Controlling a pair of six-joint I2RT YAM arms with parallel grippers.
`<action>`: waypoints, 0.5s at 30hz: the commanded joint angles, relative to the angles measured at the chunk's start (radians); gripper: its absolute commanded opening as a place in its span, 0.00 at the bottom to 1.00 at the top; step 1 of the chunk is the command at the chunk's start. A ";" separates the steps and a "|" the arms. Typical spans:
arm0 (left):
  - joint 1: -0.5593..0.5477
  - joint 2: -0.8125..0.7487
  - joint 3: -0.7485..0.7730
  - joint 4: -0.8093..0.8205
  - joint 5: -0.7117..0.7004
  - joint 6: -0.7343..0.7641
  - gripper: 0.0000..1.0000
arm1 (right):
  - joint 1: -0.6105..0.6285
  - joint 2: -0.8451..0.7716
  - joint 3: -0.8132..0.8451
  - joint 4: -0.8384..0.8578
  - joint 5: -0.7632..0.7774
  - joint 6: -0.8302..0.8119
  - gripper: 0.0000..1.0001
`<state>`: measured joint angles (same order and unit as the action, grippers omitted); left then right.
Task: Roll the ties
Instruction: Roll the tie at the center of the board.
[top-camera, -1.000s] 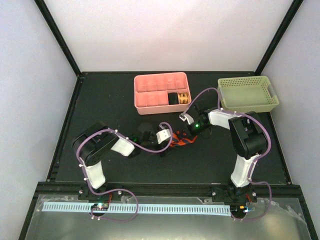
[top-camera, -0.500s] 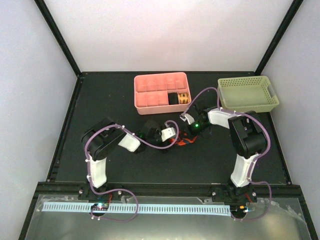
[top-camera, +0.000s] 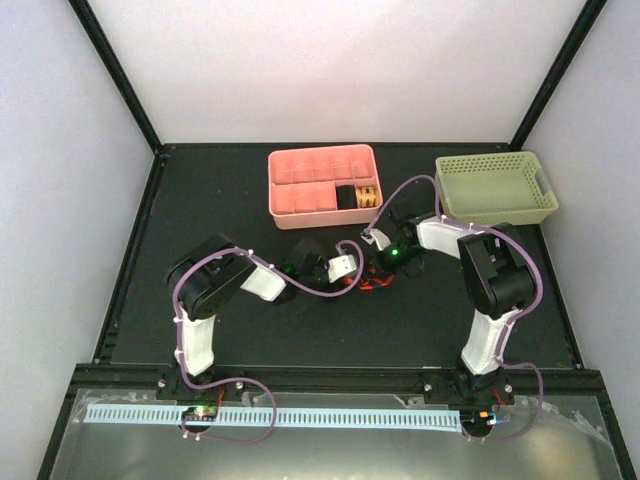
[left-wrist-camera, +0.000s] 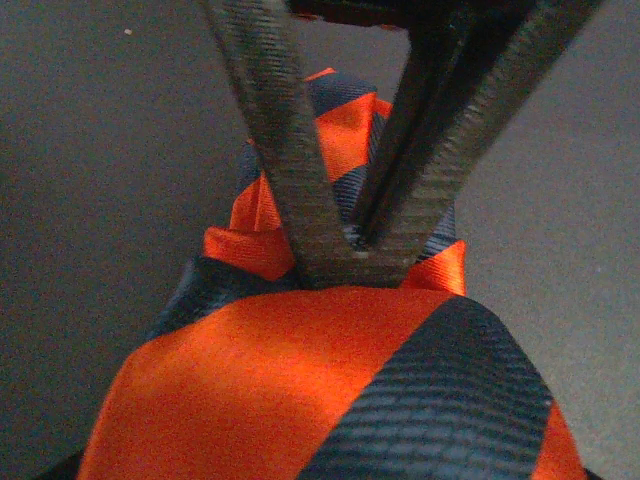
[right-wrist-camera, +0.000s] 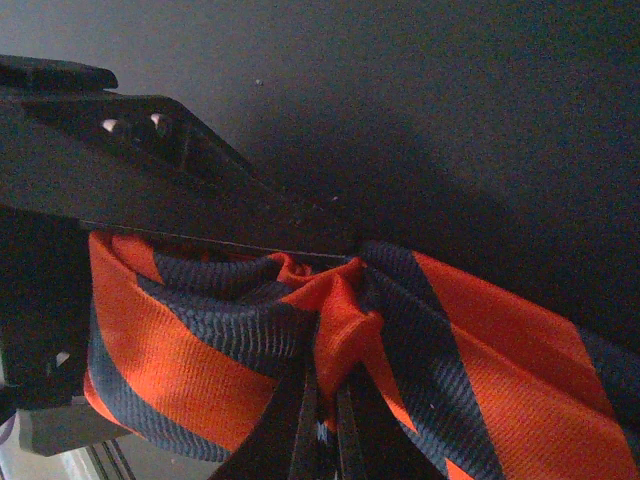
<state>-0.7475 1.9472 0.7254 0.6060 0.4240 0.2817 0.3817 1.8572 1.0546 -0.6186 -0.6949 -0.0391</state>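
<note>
Dark worktop (top-camera: 220, 200) below: the left fingers (left-wrist-camera: 290, 150) have swung in and narrowed, pinching a tie (left-wrist-camera: 300, 380) fold at their tips. The right fingers (right-wrist-camera: 300, 425) stay pinched on it, so rolling can likely proceed.

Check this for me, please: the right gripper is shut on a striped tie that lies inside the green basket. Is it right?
Not quite. The right gripper is indeed shut on the striped tie, but the tie lies on the black table, in front of the pink tray, not inside the green basket. The top external view shows this.
</note>
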 joint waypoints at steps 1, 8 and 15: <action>0.004 0.000 -0.019 -0.012 0.014 -0.008 0.74 | 0.008 0.065 -0.055 -0.070 0.168 -0.014 0.02; 0.024 -0.052 -0.128 0.216 0.138 -0.078 0.88 | 0.008 0.133 -0.027 -0.053 0.215 0.022 0.02; 0.031 0.034 -0.101 0.360 0.166 -0.149 0.88 | 0.006 0.167 -0.001 -0.050 0.288 0.041 0.02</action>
<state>-0.7208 1.9270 0.5976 0.8211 0.5259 0.1970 0.3725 1.9148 1.0912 -0.6437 -0.6899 -0.0158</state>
